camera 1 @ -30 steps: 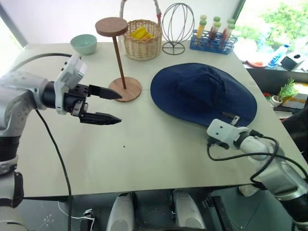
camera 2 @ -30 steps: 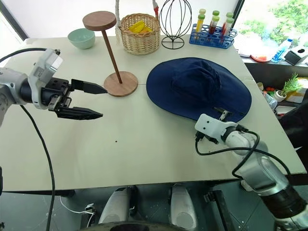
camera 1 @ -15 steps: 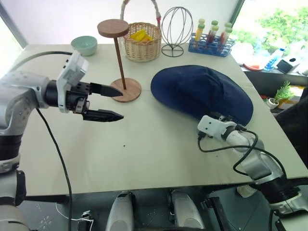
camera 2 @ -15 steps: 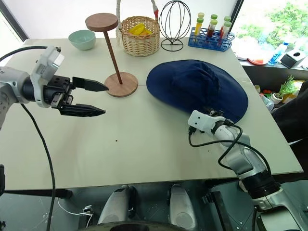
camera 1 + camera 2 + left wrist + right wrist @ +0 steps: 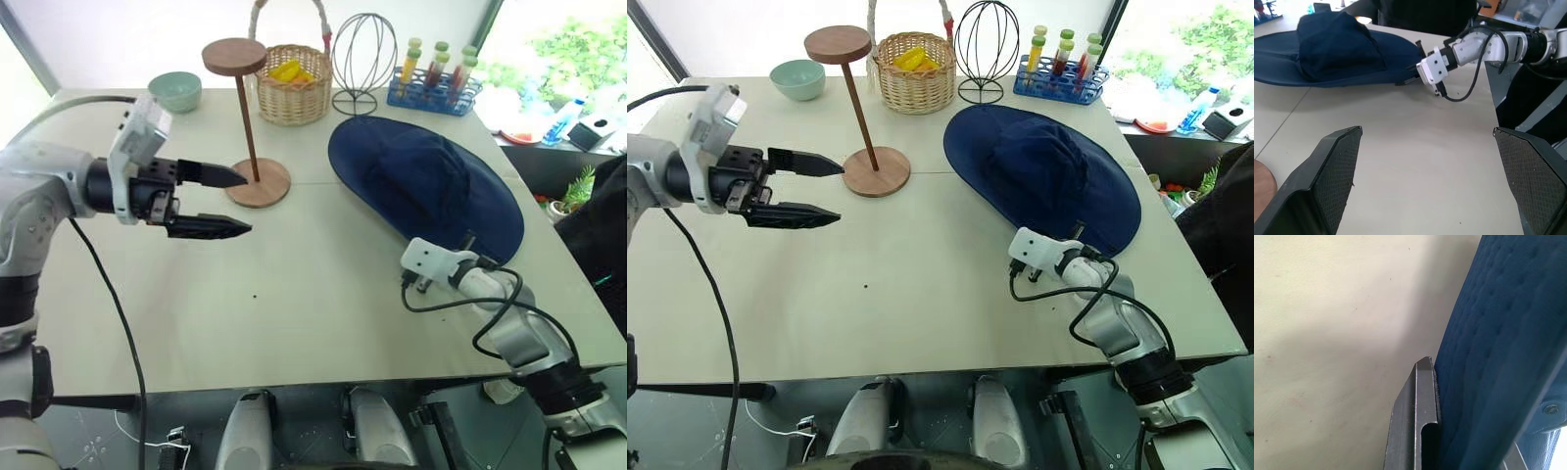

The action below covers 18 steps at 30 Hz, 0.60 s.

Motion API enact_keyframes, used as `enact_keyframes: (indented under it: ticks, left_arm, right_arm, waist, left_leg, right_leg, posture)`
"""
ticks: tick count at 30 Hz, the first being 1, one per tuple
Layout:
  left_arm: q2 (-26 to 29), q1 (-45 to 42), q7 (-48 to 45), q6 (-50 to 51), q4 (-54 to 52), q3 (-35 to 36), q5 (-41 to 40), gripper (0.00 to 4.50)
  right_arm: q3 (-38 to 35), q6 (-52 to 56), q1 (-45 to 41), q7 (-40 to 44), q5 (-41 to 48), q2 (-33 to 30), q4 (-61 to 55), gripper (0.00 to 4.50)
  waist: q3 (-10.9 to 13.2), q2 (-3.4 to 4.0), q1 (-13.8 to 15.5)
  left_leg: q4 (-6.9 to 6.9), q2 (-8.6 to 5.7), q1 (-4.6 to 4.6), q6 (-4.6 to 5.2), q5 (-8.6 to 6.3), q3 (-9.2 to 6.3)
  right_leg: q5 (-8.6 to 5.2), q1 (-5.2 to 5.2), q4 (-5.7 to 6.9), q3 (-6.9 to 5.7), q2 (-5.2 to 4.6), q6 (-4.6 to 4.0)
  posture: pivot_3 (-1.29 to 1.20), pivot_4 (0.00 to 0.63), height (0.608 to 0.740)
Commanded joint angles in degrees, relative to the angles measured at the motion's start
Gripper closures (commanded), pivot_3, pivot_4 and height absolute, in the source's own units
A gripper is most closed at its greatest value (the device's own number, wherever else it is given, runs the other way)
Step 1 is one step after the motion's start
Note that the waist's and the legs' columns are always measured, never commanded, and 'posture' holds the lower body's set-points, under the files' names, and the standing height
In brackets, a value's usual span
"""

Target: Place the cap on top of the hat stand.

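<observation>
A pale table [image 5: 313, 294] fills the frame. At centre right lies the cap [image 5: 421, 186], navy, soft, with a rounded crown and a wide floppy brim spread flat. The right gripper [image 5: 468, 251], lower right, is clamped on the brim's near edge. Upper left of centre stands the stand [image 5: 250, 117], brown wood with a round base, thin rod and disc top, apart from the cap. The left gripper [image 5: 223, 201], at left, hangs with fingers spread wide, holding nothing. Along the top edge: a green bowl [image 5: 175, 90], a wicker basket [image 5: 291, 86] with yellow items, a wire frame [image 5: 362, 61], and a blue rack [image 5: 432, 90] of tubes.
</observation>
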Motion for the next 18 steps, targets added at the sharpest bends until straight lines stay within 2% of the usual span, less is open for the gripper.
enact_keyframes:
  ticks: [1, 9, 14, 18]
  left_arm:
    - [0.07, 0.07, 0.57, -0.03, -2.0, 2.23, -1.29, 0.0]
    - [-2.2, -2.02, 1.15, -1.81, -0.94, 0.42, -0.04, 0.0]
    - [-1.57, -1.36, 2.86, -0.56, -0.52, 3.52, -1.26, 0.0]
    - [0.63, 0.14, 4.65, 0.83, -0.34, 8.54, -2.81, 0.0]
  right_arm:
    - [-3.98, 1.91, -3.53, 2.35, 1.26, -1.2, -1.58, 4.5]
    - [-4.13, -3.06, -11.4, 5.24, 0.45, -5.24, 2.94, 4.5]
    - [-4.7, -6.11, -19.3, 4.32, -1.05, -6.0, 3.74, 4.5]
    - [-3.84, -10.99, -30.46, 4.79, -1.84, -6.21, 7.47, 4.5]
  waist:
    - [0.02, 0.03, 0.01]
    - [0.1, 0.14, 0.06]
    - [0.2, 0.31, -0.42]
    - [0.32, 0.46, -0.61]
  left_leg:
    - [0.0, 0.0, 0.0, 0.0, 0.0, 0.0]
    - [-0.03, 0.0, -0.02, 0.01, -0.01, -0.01]
    - [-0.07, 0.0, -0.03, 0.03, -0.02, -0.02]
    - [-0.13, 0.03, -0.03, 0.03, -0.02, -0.02]
  right_leg:
    - [0.0, 0.0, 0.0, 0.0, 0.0, 0.0]
    - [-0.01, -0.01, 0.0, 0.0, 0.02, 0.02]
    - [-0.02, -0.09, 0.01, 0.01, 0.04, 0.04]
    - [-0.03, -0.16, 0.05, 0.01, 0.08, 0.05]
  posture:
    - [0.0, 0.15, 0.74]
    - [0.0, 0.15, 0.74]
    - [0.0, 0.15, 0.74]
    - [0.0, 0.15, 0.74]
